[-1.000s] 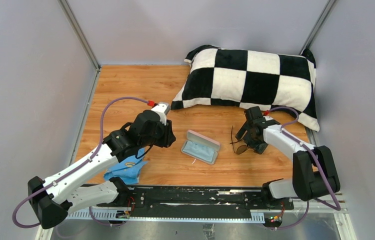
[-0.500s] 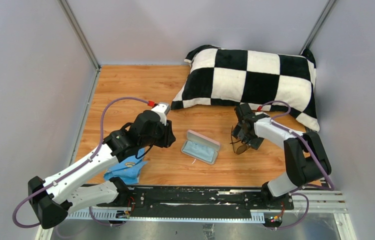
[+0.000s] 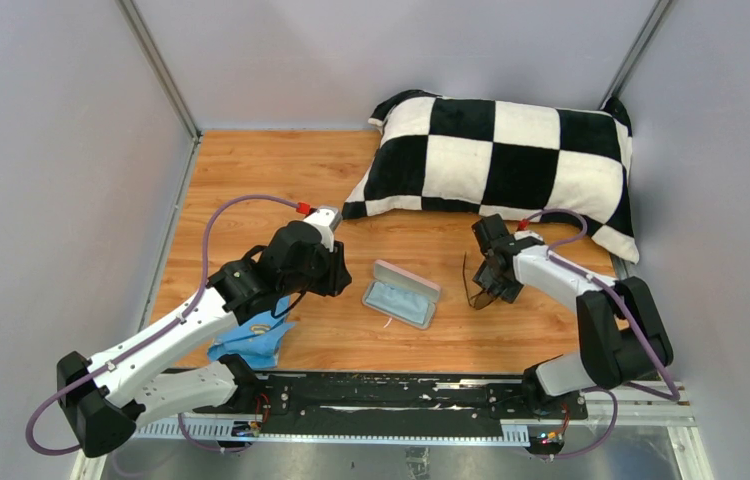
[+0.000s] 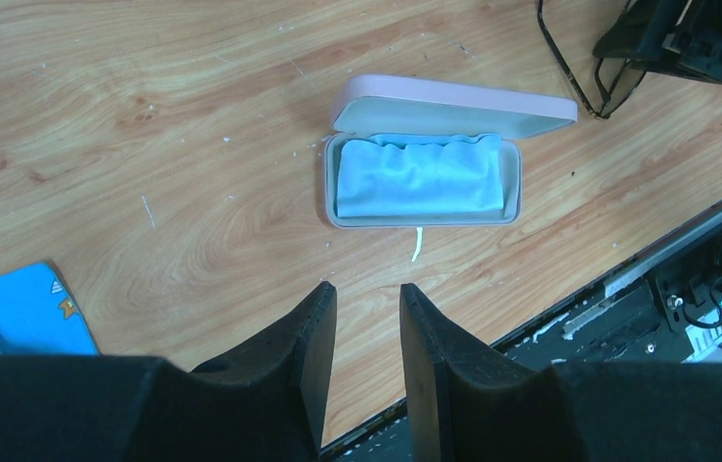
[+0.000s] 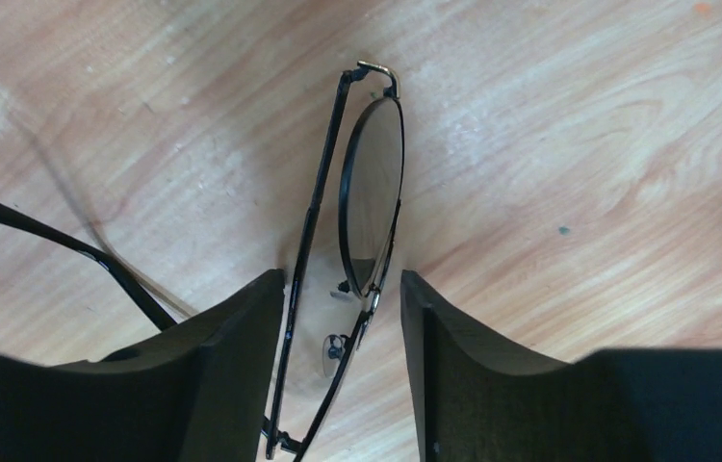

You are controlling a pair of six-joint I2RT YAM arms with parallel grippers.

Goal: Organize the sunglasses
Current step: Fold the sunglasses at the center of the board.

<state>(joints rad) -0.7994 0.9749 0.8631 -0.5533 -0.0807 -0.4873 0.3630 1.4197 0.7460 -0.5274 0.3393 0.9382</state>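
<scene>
Under right end effector (image 5: 343,286), sunglasses (image 5: 373,183) (half-hidden)

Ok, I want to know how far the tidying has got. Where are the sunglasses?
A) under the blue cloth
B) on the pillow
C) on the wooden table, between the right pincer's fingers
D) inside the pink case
C: the right wrist view shows the sunglasses lying on the table between the fingers of the right pincer, and the open pink case holds only light-blue fabric.
</scene>
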